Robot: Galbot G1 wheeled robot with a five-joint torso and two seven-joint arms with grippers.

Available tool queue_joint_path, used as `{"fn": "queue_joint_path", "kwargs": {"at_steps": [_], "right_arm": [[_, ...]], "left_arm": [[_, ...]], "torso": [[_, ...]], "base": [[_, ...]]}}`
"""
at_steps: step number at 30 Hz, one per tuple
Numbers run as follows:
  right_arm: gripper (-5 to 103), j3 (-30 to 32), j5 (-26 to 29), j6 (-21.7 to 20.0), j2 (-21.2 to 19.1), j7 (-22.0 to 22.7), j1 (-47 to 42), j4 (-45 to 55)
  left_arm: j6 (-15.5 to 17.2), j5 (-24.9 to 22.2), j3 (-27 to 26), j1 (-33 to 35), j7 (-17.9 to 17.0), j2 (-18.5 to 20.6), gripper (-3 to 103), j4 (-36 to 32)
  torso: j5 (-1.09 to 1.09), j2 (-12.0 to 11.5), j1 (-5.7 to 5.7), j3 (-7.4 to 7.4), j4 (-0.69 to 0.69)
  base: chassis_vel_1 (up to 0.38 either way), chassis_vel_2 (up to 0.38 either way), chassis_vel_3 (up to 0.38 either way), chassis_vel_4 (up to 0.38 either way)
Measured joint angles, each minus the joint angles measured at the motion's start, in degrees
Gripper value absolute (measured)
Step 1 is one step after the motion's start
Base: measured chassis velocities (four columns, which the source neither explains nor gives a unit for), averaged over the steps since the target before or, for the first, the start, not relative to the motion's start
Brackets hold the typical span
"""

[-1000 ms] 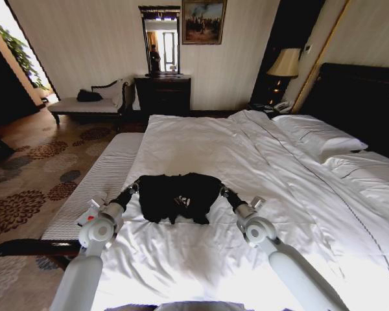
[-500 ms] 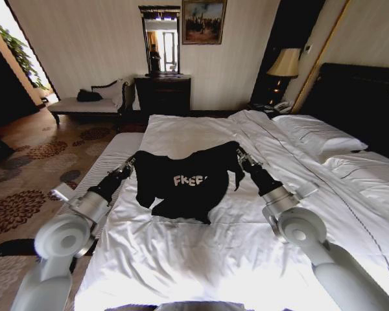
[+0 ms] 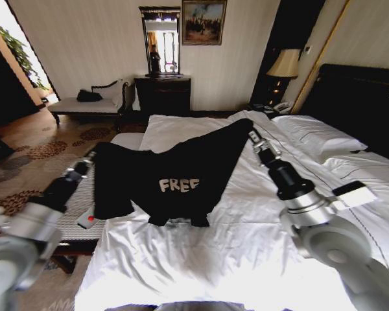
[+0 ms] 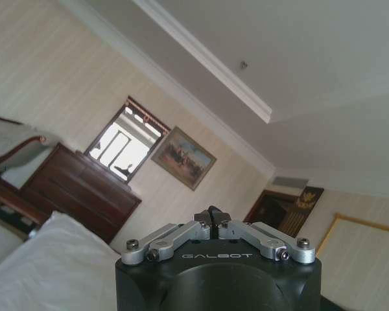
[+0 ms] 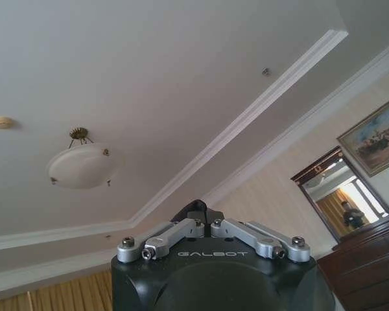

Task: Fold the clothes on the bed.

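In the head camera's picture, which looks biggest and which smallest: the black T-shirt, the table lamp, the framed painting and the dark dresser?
As they look in the head view:
1. Black T-shirt, by far the largest, though it is also nearest.
2. Dark dresser.
3. Framed painting and table lamp: too alike to rank, both far off.

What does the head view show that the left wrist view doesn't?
Head view: the T-shirt stretched in the air over the bed, held at its upper corners by the left tool and right tool, plus a lamp. Left wrist view: the ceiling and the left tool's shut fingers pinching black cloth. Both: the dresser, mirror and painting.
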Motion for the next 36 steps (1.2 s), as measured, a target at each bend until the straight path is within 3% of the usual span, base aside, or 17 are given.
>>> {"fn": "queue_joint_path", "kwargs": {"at_steps": [3, 11, 20, 25, 28, 30, 36], "right_arm": [[0, 3.6, -1.0, 0.4, -0.1, -2.4, -3.1, -0.1], [0, 3.8, -2.7, 0.7, 1.4, -3.1, -5.6, -0.3], [0, 6.1, -3.3, 1.8, 0.2, -5.1, -3.7, -0.4], [0, 7.3, -3.5, 2.4, -3.2, -6.8, -1.4, -0.5], [0, 7.2, -3.5, 2.8, -6.7, -7.3, 1.3, -1.0], [0, 6.9, -3.5, 2.9, -7.3, -7.3, 2.0, -1.8], [0, 2.1, -3.1, 3.5, -11.6, -7.4, 11.8, -9.8]], "left_arm": [[-0.5, -3.5, -3.9, 0.2, -0.1, 1.4, 1, 0.1], [-0.5, -2.4, -2.1, 0.3, 0.0, 2.0, 1, 0.3], [-1.1, -6.5, -6.8, -1.9, 0.1, 6.5, 1, 0.4], [-1.6, -3.1, -5.4, -4.8, -0.3, 11.0, 1, 0.4], [-1.6, 0.0, -3.2, -7.8, -0.4, 16.9, 1, 0.4], [-1.6, 0.4, -2.7, -8.5, -0.4, 18.0, 1, 0.4], [-1.7, 2.1, 3.0, -16.5, -0.4, 24.7, 1, 4.3]], "torso": [[0.01, 0.0, 0.00, 0.01, 0.01], [0.00, 0.0, 0.00, 0.01, 0.00], [0.00, 0.0, 0.00, 0.01, 0.01], [0.00, 0.0, 0.01, 0.01, 0.01], [0.00, 0.0, 0.01, 0.01, -0.01], [0.00, 0.0, 0.01, 0.01, -0.01], [0.02, 0.0, 0.01, 0.02, 0.01]], "base": [[0.000, 0.000, 0.000, 0.000], [0.000, 0.000, 0.000, 0.000], [0.000, 0.000, 0.000, 0.000], [0.000, 0.000, 0.000, 0.000], [0.000, 0.000, 0.000, 0.000], [0.000, 0.000, 0.000, 0.000], [0.000, 0.000, 0.000, 0.000]]}}
